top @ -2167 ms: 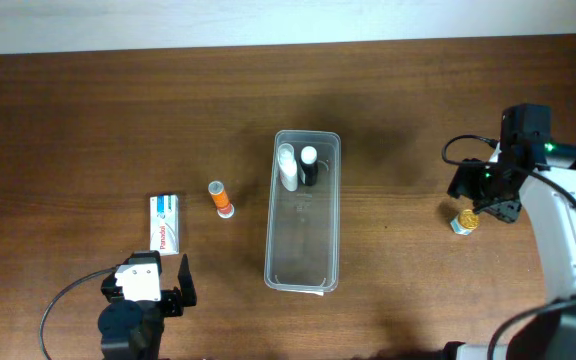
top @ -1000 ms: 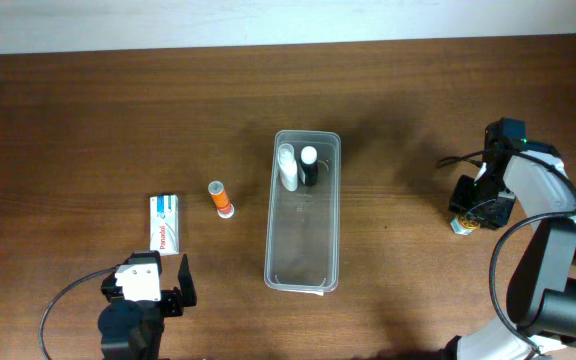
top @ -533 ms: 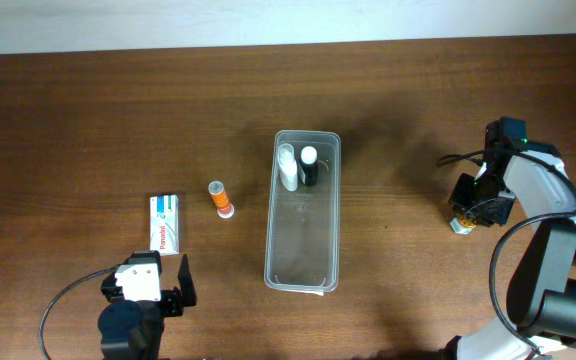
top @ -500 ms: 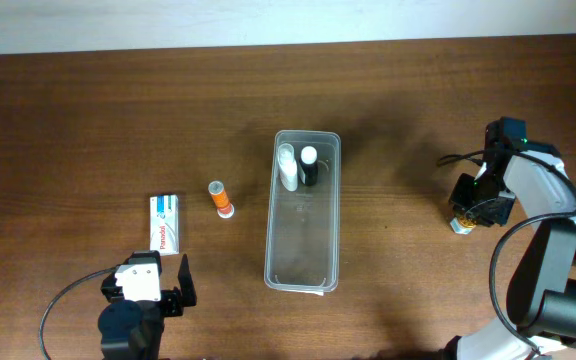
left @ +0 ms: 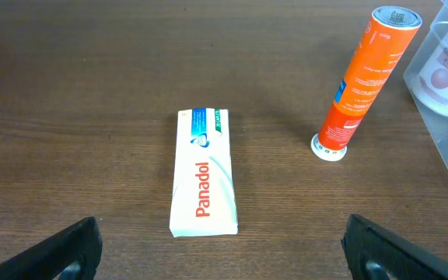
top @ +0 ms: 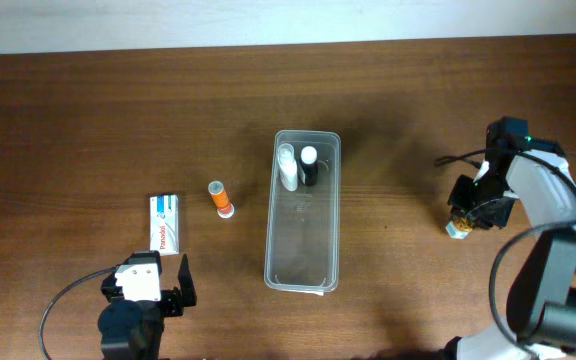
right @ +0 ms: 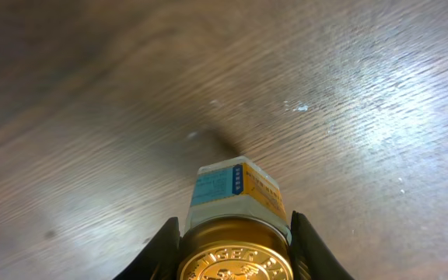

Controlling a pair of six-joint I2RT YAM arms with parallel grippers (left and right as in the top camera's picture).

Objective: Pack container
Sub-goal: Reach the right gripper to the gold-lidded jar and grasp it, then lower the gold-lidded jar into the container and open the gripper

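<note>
We see the right gripper [right: 236, 233] pinching a small jar [right: 236, 257], its two fingers [right: 169, 241] pressed against either side of the gold embossed lid. Below the lid, the white, blue and orange label shows against the wood. From overhead the small jar [top: 457, 229] sits low over the table [top: 88, 120] near its right edge, well apart from everything else.

The left gripper [left: 224, 253] is spread wide, one dark fingertip at each lower corner of its wrist view, holding nothing. Just ahead of it a white Panadol box [left: 203, 173] lies flat, and beyond that to the right an orange tube [left: 360, 78] stands on its white cap.

The container [top: 303, 250] rests mid-table, open side up, with its long axis running from the far edge toward the near edge. A white bottle [top: 287, 167] and a black bottle with a white cap [top: 309, 165] sit side by side at its far end; the near part is bare.
</note>
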